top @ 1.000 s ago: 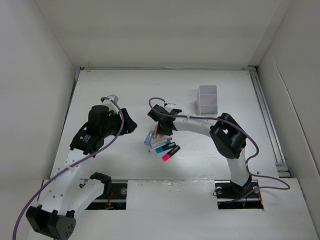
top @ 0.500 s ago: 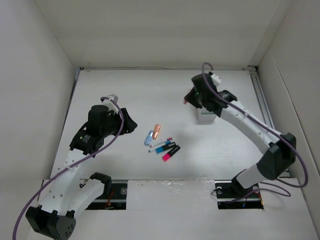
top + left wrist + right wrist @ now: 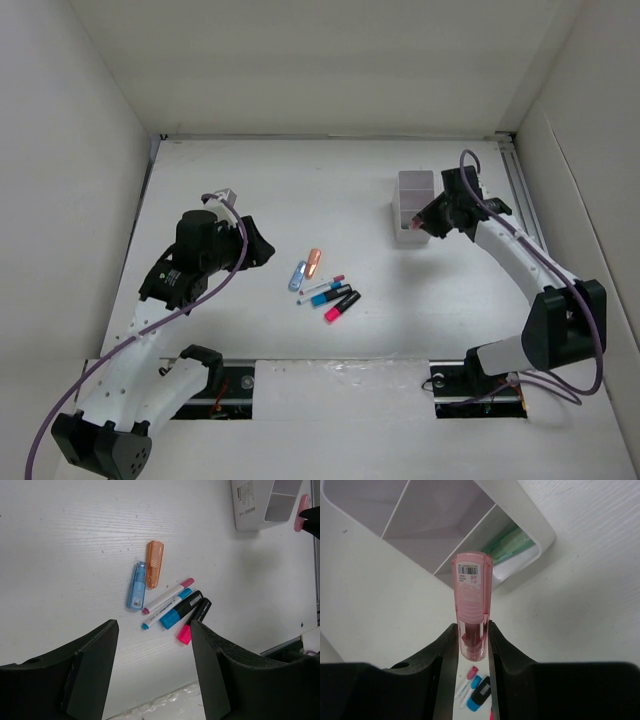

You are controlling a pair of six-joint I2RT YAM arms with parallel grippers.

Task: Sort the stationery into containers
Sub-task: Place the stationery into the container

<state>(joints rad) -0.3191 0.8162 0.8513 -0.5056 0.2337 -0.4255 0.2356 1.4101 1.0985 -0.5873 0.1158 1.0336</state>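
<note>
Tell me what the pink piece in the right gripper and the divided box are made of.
Pink piece: likely translucent glossy plastic; its darker core shows through the shell, barcode label stuck on. Divided box: likely white moulded plastic, smooth, semi-matte; thin straight dividers, rounded corner.

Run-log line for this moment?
right hand: holding pink translucent plastic stationery piece near white divided plastic box | left hand: open, empty

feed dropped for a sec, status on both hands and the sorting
Right hand shut on pink piece, at box. Left hand open, empty. Nothing between piece and box.
</note>
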